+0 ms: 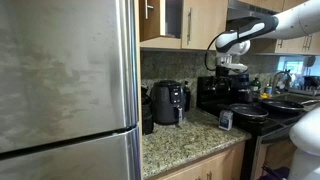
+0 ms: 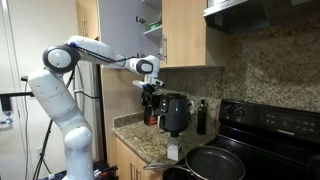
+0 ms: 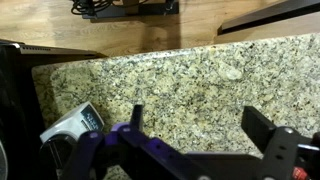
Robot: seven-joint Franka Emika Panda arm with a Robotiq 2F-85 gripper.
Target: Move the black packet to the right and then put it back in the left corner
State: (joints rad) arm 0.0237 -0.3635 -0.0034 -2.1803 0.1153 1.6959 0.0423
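The black bottle (image 2: 201, 117) stands upright against the backsplash, between the black air fryer (image 2: 173, 113) and the stove. It is narrow and a little shorter than the fryer. My gripper (image 2: 150, 95) hangs above the front part of the granite counter, apart from the bottle. It also shows in an exterior view (image 1: 228, 70), high over the counter to the right of the air fryer (image 1: 168, 102). In the wrist view my gripper (image 3: 196, 112) is open and empty over bare granite (image 3: 190, 70). The bottle is out of the wrist view.
A small black-lidded container (image 3: 72, 122) (image 1: 226, 120) sits near the counter's front edge. Another dark object (image 1: 147, 118) stands in the counter's end corner by the steel fridge (image 1: 65, 80). The stove (image 1: 250, 105) carries pans (image 2: 215, 160). Cabinets hang overhead.
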